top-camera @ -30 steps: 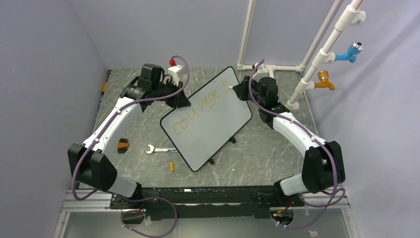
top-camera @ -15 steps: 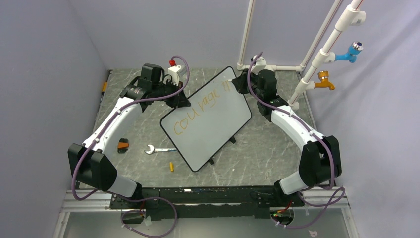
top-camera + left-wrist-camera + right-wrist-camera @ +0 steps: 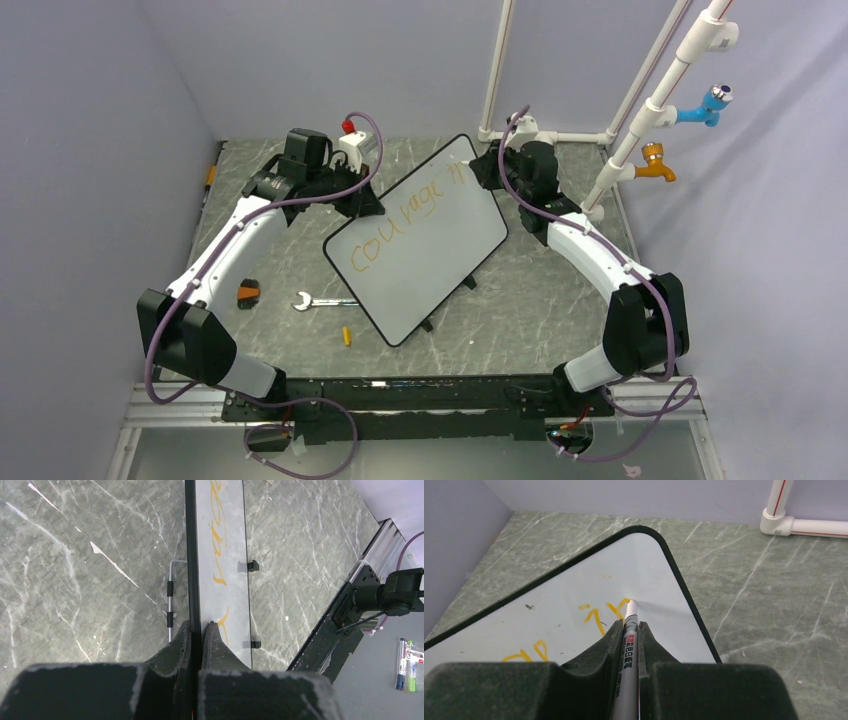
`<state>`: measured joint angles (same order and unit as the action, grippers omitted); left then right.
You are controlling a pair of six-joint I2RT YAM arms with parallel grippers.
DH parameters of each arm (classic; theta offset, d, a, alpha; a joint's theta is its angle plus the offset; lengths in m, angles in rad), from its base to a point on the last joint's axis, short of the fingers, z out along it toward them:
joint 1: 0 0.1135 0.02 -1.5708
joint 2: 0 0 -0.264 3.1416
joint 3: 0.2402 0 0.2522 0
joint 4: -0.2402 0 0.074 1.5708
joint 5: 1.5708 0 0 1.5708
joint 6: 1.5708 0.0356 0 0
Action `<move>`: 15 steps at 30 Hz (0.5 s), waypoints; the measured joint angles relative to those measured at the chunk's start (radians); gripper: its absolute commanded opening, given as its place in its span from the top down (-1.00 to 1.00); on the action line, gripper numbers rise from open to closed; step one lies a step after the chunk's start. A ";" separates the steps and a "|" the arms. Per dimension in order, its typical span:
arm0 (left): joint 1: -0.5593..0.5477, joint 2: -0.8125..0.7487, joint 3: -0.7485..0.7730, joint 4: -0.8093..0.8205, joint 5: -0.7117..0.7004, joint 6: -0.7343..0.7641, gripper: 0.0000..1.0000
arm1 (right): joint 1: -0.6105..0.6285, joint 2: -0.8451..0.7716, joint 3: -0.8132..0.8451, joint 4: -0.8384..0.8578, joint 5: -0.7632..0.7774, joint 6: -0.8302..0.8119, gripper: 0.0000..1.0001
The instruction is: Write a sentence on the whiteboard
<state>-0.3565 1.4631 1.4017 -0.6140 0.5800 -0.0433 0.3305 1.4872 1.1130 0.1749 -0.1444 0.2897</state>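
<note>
Two wrist views give you what the overhead cannot. Your left hand is closed tight on the whiteboard's black rim. Your right hand is clamped on a marker, its tip touching the board at the last orange stroke of the sentence. The board stands tilted mid-bench, and a wrench lies left of its near corner.

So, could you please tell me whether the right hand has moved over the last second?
Yes. The right hand has shifted slightly toward the table's far edge, ending nearer the white pipe foot.
</note>
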 measured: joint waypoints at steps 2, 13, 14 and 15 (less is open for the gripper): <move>0.000 0.000 -0.001 0.000 -0.001 0.000 1.00 | 0.000 0.000 -0.008 0.000 0.008 -0.002 1.00; 0.002 -0.001 -0.004 -0.002 -0.003 -0.003 1.00 | -0.001 -0.023 -0.065 -0.002 0.024 -0.002 1.00; 0.002 -0.001 -0.004 -0.002 -0.003 -0.003 1.00 | -0.001 -0.027 -0.070 -0.003 0.024 -0.002 1.00; 0.002 -0.002 -0.004 -0.002 -0.002 -0.003 1.00 | -0.001 -0.032 -0.076 -0.003 0.024 -0.002 1.00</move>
<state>-0.3546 1.4612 1.3979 -0.6159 0.5777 -0.0460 0.3298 1.4548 1.0374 0.1719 -0.1204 0.2882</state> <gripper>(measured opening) 0.054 0.135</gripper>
